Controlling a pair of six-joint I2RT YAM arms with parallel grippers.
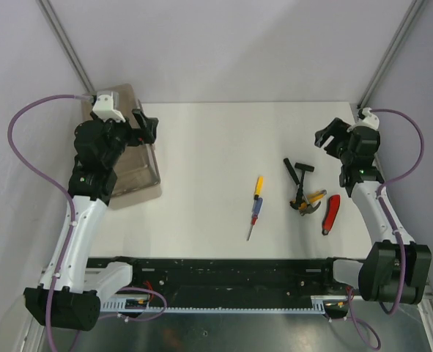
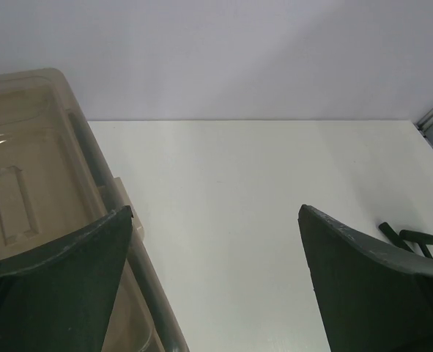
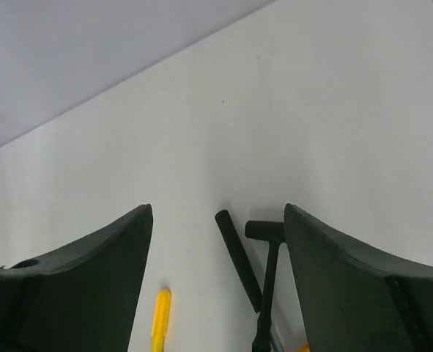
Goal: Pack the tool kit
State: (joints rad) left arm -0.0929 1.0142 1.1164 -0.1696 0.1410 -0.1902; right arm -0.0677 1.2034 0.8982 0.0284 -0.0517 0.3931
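Left end effector [image 1: 146, 125] above white table [image 1: 216, 139].

At the left end of the black slotted metal mounting rail [image 1: 223, 273] is the white-and-black left arm [image 1: 80, 227], at the rail's right end the matching right arm [image 1: 377, 209]. Each has black motor joints, white plastic links, a looping purple cable [image 1: 10, 132], a white wrist camera housing [image 1: 106, 105] and 2 dark matte wedge-shaped fingers [image 2: 62, 286].

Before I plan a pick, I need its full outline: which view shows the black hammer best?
Top external: the black hammer shows whole, head and handle. Right wrist shows the head and upper handle, cut by the frame's bottom. Left wrist catches only a bit at the right edge.
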